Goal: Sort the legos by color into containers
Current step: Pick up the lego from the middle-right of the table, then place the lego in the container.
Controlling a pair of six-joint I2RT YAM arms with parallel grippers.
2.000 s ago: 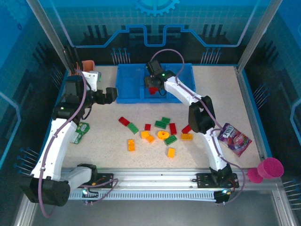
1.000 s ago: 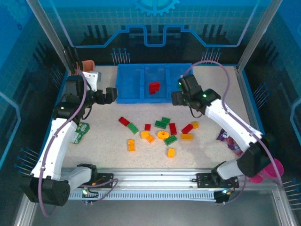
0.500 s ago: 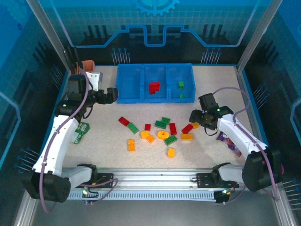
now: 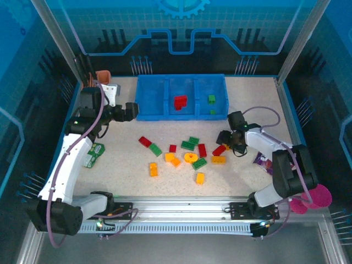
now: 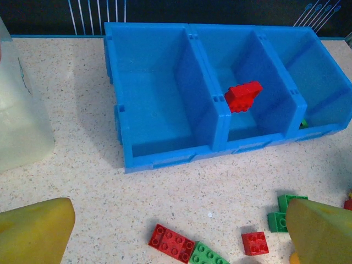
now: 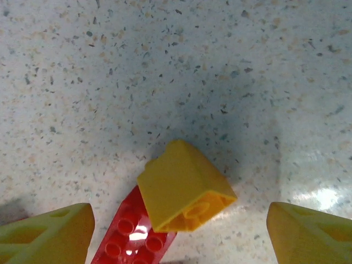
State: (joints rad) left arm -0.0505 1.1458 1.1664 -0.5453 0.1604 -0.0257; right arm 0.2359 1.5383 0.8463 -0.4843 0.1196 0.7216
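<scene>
Swung back from the blue tray (image 4: 151, 102), my right gripper (image 4: 224, 137) now hangs open astride a yellow brick (image 6: 184, 190) overlapping a red brick (image 6: 129, 239), centred between the fingers (image 6: 49, 234), at the pile's right end toward the table's (image 4: 247, 176) right edge.

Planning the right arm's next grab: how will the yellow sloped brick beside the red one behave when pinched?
Likely rigid and light: the yellow brick looks hollow underneath. Its smooth sloped face may slip in the right gripper. Lying tipped beside the red brick, it could shift that too.
</scene>
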